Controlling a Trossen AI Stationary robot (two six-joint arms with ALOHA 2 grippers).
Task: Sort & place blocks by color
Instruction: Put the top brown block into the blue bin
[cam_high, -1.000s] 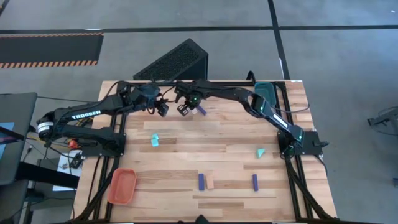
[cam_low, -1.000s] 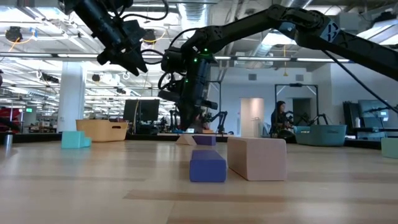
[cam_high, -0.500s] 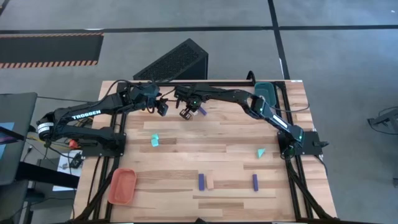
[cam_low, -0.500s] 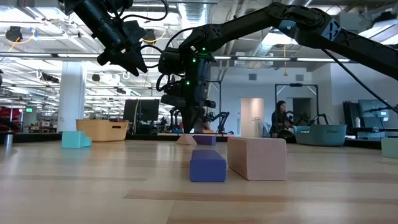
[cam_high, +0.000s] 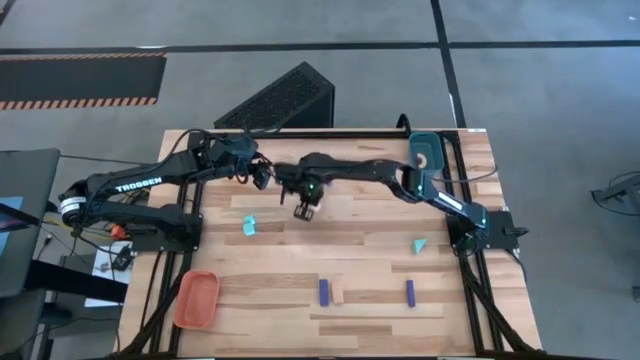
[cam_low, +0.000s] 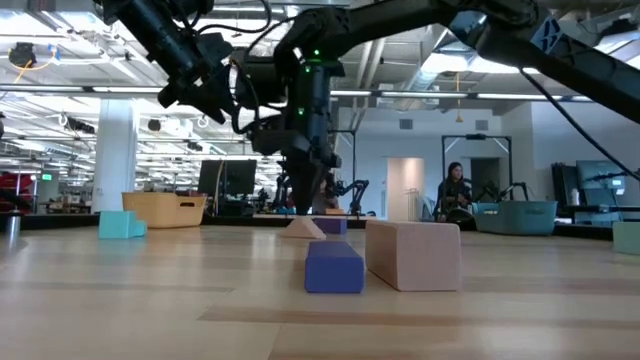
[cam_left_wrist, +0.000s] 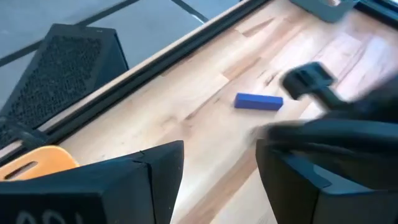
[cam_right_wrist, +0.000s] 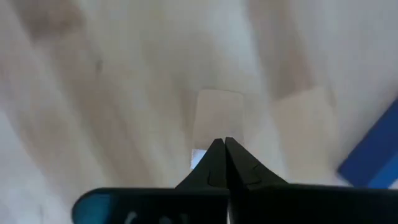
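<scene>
My right gripper (cam_high: 303, 208) is shut and hangs over the table's middle, just above a tan wooden piece (cam_right_wrist: 217, 115) that lies on the table and shows as a wedge (cam_low: 305, 228) in the low view. A dark blue bar (cam_left_wrist: 258, 101) lies just behind it. My left gripper (cam_high: 262, 175) is open and waits in the air near the far edge. A cyan chunk (cam_high: 249, 226) and a cyan wedge (cam_high: 419, 245) lie apart. Two blue bars (cam_high: 323, 291) (cam_high: 409, 292) and a tan block (cam_high: 337, 294) rest flat near the near edge.
An orange tray (cam_high: 196, 299) sits at the near left corner and a teal tray (cam_high: 424, 152) at the far right corner. A yellow-orange tray (cam_left_wrist: 31, 163) shows in the left wrist view. A black perforated box (cam_high: 280, 98) stands beyond the far edge.
My right gripper has moved from beside the far blue bar toward the table's near edge, ending over the tan wedge. My left arm has kept still.
</scene>
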